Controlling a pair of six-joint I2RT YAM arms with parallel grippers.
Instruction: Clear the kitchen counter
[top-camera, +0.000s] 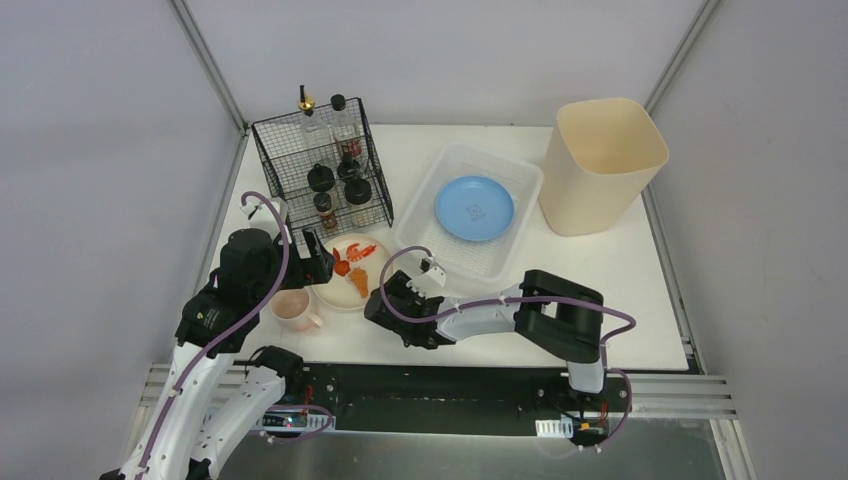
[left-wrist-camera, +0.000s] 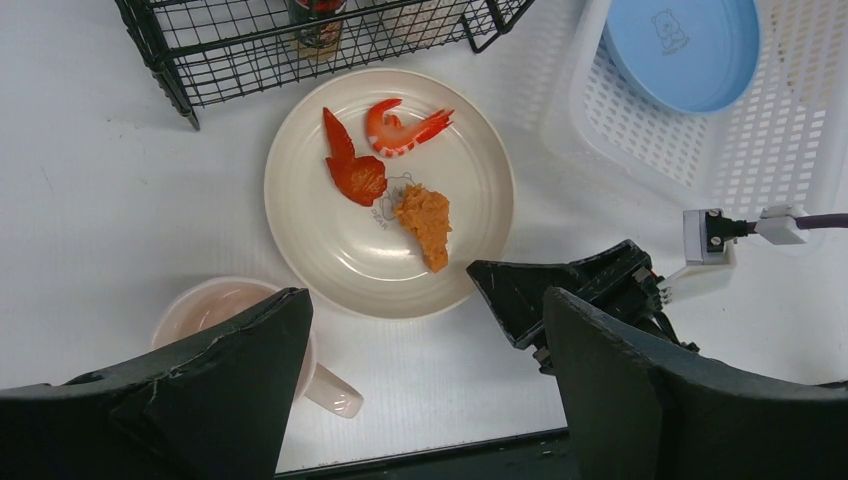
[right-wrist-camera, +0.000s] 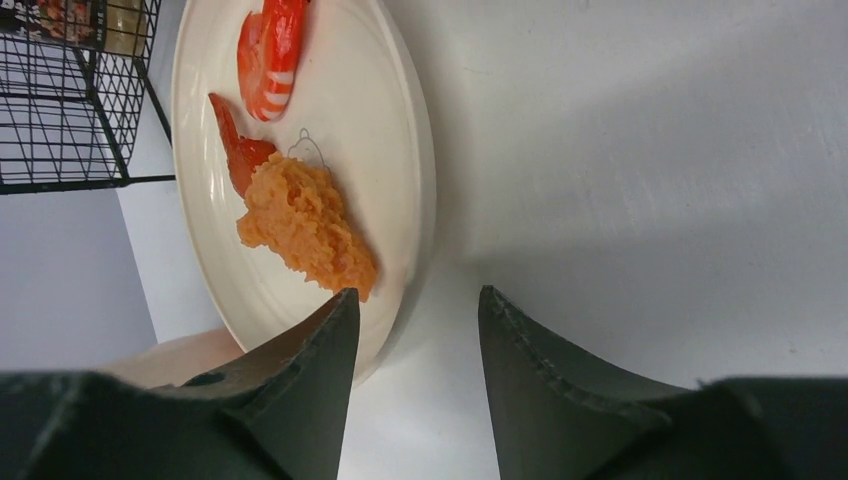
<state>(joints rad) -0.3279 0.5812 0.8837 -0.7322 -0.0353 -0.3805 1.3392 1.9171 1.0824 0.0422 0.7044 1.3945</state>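
Little looks done: one blue plate (top-camera: 474, 207) lies in the basket (top-camera: 480, 257) on the white tabletop (top-camera: 620, 300), which spreads out beyond both arms. The cream plate (top-camera: 340, 291), carrying a shrimp (left-wrist-camera: 400, 128) and other scraps, sits near left, with the cup (top-camera: 293, 308) just beside it. The right hand (right-wrist-camera: 413, 300), fingers apart, straddles the plate's rim, unclamped. The left hand (left-wrist-camera: 425, 300) hangs above, fingers apart, empty. Probably left to do: scraps to the bin (top-camera: 600, 165), plate and cup to the basket.
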